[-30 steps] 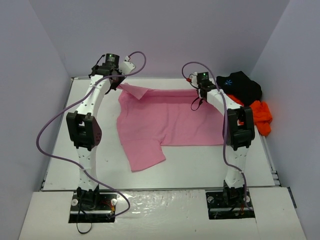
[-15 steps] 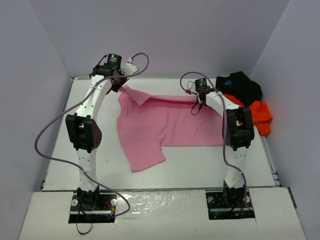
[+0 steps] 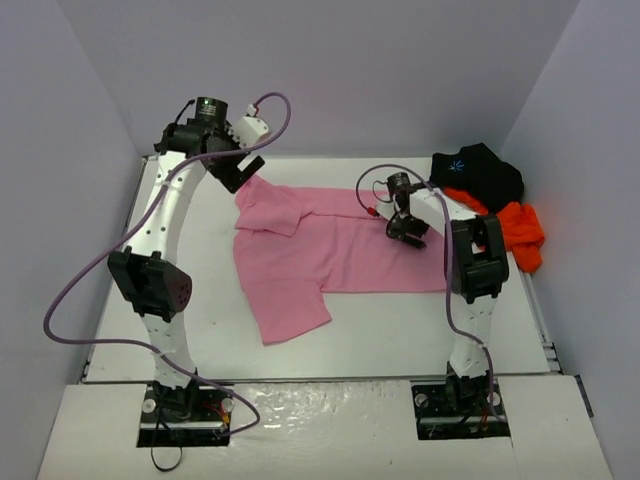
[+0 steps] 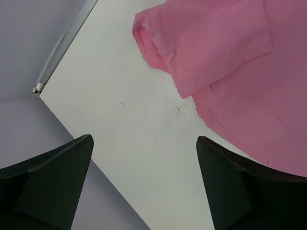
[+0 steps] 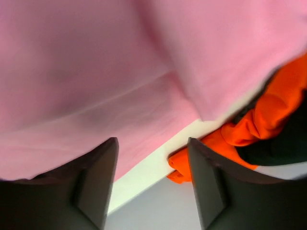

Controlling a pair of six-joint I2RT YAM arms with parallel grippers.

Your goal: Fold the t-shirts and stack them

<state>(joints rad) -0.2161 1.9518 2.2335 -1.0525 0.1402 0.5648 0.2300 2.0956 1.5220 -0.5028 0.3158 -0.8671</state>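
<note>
1. Two grippers, both with jaws apart and empty. The left gripper (image 3: pixel 243 170) hangs over the far-left corner of the pink shirt (image 3: pixel 330 240), clear of the cloth. Its wrist view shows the fingers (image 4: pixel 48 182) spread wide, with bare table (image 4: pixel 134 124) between them.
2. The right gripper (image 3: pixel 407 232) sits low over the pink shirt's body, right of centre. Its jaws are parted with nothing clamped. Whether the tips brush the cloth cannot be told.
3. Only the top view shows the layout. The pink shirt is spread mid-table, the black shirt (image 3: pixel 480 170) is bunched in the far-right corner, and the orange shirt (image 3: pixel 520 230) is bunched just nearer, touching it.
4. The left wrist view shows the sleeve (image 4: pixel 201 43) lying folded onto the shirt body, cuff open. The right wrist view shows blurred pink cloth close up, with orange and black beyond its edge.
5. The pink shirt's long axis runs left to right. Both sleeves are at the left end, and the other one points toward the near edge.
</note>
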